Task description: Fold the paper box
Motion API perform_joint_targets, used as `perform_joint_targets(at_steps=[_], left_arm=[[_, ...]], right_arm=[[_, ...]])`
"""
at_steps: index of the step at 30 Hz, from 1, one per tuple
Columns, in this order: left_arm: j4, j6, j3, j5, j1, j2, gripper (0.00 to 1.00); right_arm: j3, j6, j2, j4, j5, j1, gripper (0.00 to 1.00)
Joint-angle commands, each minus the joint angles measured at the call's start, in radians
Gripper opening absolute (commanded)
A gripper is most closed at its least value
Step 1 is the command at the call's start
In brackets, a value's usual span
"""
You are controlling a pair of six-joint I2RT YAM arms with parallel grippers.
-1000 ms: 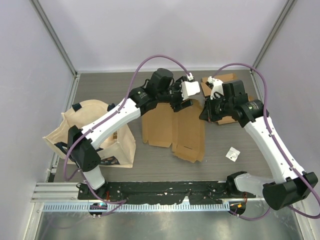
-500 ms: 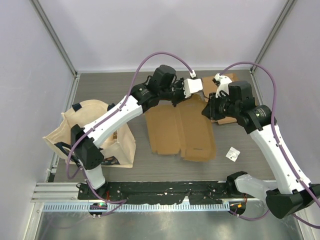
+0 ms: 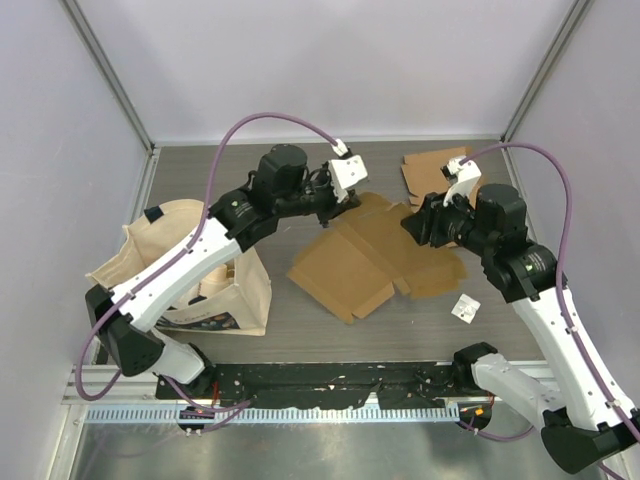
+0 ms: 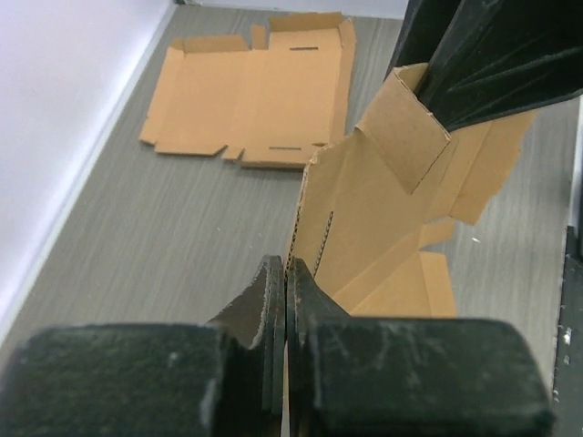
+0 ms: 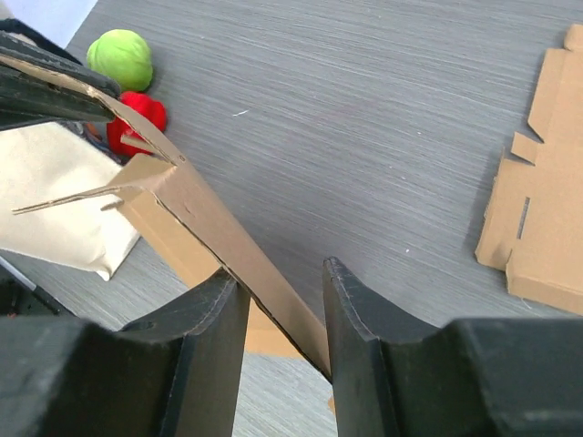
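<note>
Mid-table, the left gripper [image 4: 285, 273] pinches shut on one edge of the unfolded paper box [image 3: 375, 255], tilting that side up off the grey table [image 3: 200, 172]. Opposite, the right gripper [image 5: 278, 278] straddles the far edge of the same sheet, its jaws standing partly apart with the cardboard between them, unclamped. A second flat blank [image 3: 432, 165] lies near the far right corner. A cream tote bag [image 3: 250, 285] sits at left.
</note>
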Motion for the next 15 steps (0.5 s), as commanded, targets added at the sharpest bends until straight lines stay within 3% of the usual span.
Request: perform_joint_targets(at_steps=[1, 5, 12, 15], left_arm=[[0.142, -0.159, -0.112, 0.082, 0.04, -0.103, 0.0], [0.176, -0.217, -0.201, 0.184, 0.074, -0.169, 0.0], [0.313, -0.361, -0.324, 0.415, 0.221, -0.243, 0.0], [0.325, -0.391, -0.338, 0.481, 0.27, -0.246, 0.0]], right_arm=[[-0.029, -0.067, -0.009, 0.093, -0.067, 0.004, 0.42], [-0.014, -0.127, 0.013, 0.126, -0.226, 0.004, 0.4], [0.063, -0.256, 0.172, 0.073, -0.522, -0.001, 0.26], [0.13, -0.308, 0.259, 0.004, -0.626, -0.014, 0.29]])
